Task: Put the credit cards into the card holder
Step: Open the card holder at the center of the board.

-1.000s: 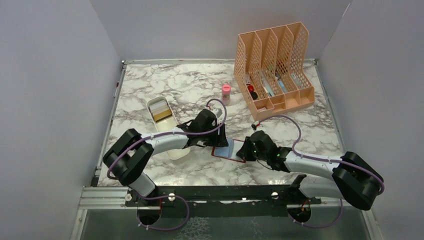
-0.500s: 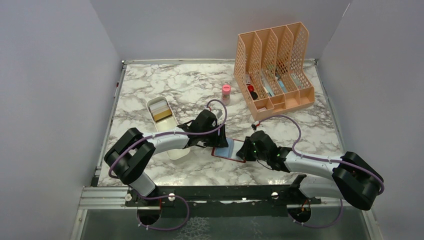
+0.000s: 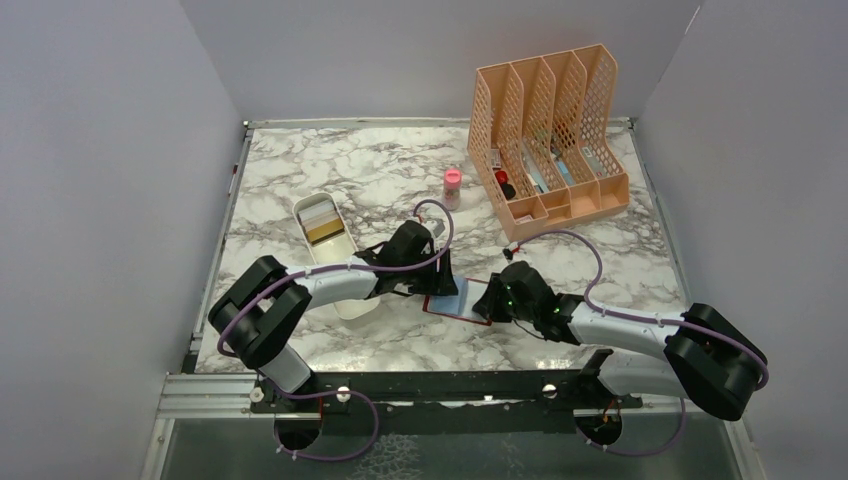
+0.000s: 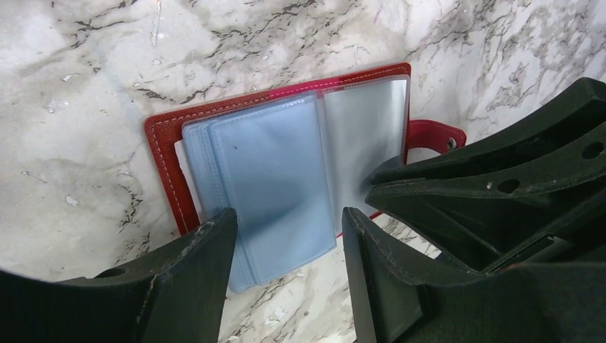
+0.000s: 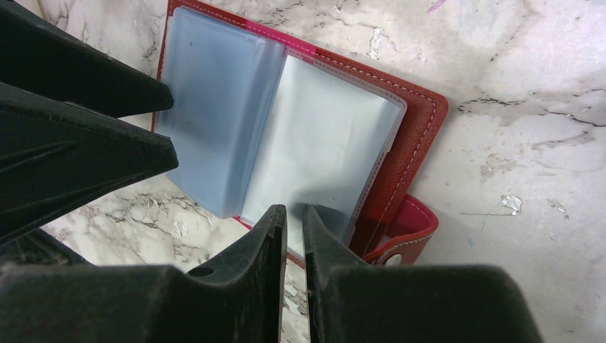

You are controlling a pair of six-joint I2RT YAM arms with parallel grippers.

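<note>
Holder (image 4: 271,171) lies open, no card gripped.
Left pincer (image 4: 289,214) gapes empty; right pincer (image 5: 294,214) (nearly shut) rests at a sleeve (image 5: 321,143); card pickup likely next.

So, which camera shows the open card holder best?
The left wrist view: the card holder lies open and almost whole, clear sleeves and snap tab visible. In the right wrist view the right hand hides its near edge. The top view shows it only small.

Card holder (image 3: 447,298) on table (image 3: 330,170) centre, tray (image 3: 325,230) left, organizer (image 3: 550,130) behind right
</note>
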